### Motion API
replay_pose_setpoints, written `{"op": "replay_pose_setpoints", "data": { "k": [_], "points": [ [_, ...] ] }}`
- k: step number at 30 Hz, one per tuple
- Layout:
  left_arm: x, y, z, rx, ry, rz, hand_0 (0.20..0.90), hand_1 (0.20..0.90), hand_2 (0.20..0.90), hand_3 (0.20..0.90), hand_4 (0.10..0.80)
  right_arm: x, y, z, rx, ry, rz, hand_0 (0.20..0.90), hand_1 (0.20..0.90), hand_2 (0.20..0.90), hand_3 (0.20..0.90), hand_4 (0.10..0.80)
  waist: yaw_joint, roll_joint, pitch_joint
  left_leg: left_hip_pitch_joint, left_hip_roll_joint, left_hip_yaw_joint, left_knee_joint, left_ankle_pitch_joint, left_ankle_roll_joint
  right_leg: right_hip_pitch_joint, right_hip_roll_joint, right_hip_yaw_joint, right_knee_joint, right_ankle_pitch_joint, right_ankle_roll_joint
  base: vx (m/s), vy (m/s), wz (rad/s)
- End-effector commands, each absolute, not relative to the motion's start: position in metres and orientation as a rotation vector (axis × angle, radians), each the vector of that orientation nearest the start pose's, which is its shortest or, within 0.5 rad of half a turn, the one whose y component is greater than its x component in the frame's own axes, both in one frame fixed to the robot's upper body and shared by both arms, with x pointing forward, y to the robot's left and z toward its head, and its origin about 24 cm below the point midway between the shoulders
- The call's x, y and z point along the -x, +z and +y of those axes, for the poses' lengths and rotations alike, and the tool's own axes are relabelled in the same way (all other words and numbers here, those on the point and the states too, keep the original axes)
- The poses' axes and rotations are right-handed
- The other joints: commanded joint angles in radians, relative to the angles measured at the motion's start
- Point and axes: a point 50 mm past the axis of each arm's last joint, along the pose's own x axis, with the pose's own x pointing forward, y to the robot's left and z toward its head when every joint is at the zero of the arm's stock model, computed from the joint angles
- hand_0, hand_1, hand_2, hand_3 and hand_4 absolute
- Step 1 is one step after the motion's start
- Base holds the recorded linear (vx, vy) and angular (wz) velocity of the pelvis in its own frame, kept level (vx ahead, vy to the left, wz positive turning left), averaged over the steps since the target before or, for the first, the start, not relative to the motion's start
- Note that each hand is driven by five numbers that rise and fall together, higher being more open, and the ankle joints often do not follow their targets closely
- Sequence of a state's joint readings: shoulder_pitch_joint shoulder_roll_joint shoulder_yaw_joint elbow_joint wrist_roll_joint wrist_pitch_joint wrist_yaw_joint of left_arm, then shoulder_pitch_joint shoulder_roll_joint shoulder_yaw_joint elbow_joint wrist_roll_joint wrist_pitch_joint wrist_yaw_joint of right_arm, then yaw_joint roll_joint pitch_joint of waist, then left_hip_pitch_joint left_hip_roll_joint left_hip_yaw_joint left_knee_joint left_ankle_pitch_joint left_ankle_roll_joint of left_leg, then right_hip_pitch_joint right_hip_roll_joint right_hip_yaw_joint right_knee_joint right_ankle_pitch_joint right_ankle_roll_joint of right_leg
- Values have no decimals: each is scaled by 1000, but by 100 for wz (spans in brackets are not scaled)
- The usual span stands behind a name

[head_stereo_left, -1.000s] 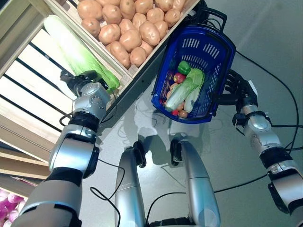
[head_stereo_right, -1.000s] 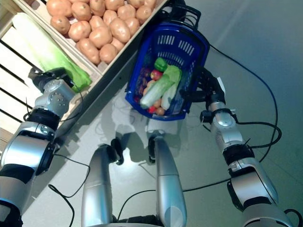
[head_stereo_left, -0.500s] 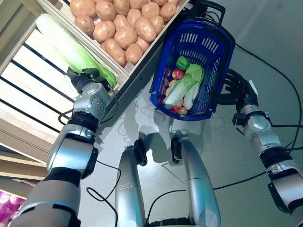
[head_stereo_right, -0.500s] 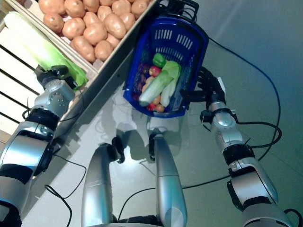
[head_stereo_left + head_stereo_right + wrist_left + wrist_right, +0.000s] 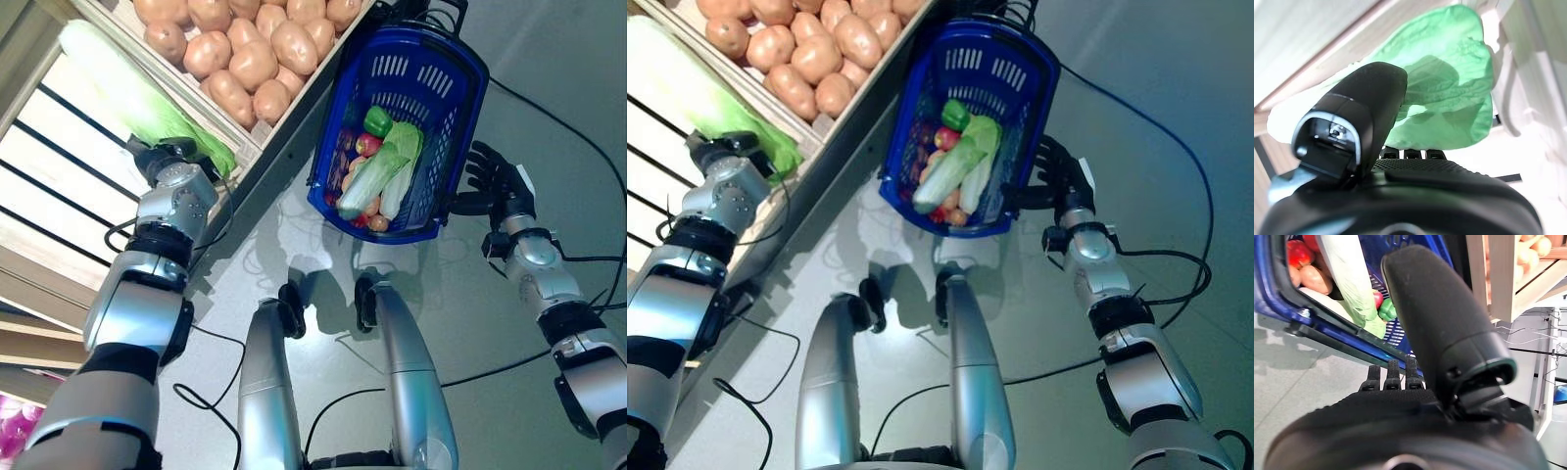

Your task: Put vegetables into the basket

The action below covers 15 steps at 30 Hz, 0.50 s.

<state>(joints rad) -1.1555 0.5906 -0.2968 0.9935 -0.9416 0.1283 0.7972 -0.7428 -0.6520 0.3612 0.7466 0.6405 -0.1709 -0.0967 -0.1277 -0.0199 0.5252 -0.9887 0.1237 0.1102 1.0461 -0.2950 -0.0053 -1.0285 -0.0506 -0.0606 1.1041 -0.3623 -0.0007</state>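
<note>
The blue plastic basket (image 5: 438, 98) is above the floor beside the wooden stand. In it lie a green pepper (image 5: 378, 120), a small red round vegetable (image 5: 368, 144), long pale-green cabbages (image 5: 377, 176) and small brownish ones. My left hand (image 5: 160, 160) is at the leafy end of a long green cabbage (image 5: 127, 88) on the stand's slatted shelf. In the left wrist view its fingers (image 5: 1405, 154) reach straight under the green leaf (image 5: 1449, 88), with the thumb (image 5: 1366, 112) raised. My right hand (image 5: 495, 176) is open just beside the basket's rim; it also shows in the right wrist view (image 5: 1440, 318).
A wooden crate (image 5: 294, 98) stands on the stand, next to the basket's left side. Wooden slats (image 5: 59, 186) run along the left. Grey floor (image 5: 549, 59) lies to the right of the basket.
The whole view has shifted a little. My left hand stays at the cabbage's leafy end. My right hand stays beside the basket's rim.
</note>
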Motion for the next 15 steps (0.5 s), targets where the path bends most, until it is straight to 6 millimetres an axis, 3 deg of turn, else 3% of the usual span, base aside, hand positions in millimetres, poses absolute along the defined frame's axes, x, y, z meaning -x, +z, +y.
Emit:
{"op": "replay_pose_setpoints", "data": {
  "k": [1,15],
  "points": [
    [-410,232,243,346,630,-10,300,300,300,300,400,-373,179,-258,27,-171,-292,900,900,900,900,800,-43,-23,-5,56,9,64,4,-67,79,60,-19,-24,-65,76,-27,0,0,0],
    [-410,224,243,342,599,-16,300,300,300,300,400,-373,173,-253,31,-151,-287,900,900,900,900,800,-31,-24,-5,101,3,63,2,-76,79,110,-26,-35,-70,62,-33,2,5,0]
  ]
}}
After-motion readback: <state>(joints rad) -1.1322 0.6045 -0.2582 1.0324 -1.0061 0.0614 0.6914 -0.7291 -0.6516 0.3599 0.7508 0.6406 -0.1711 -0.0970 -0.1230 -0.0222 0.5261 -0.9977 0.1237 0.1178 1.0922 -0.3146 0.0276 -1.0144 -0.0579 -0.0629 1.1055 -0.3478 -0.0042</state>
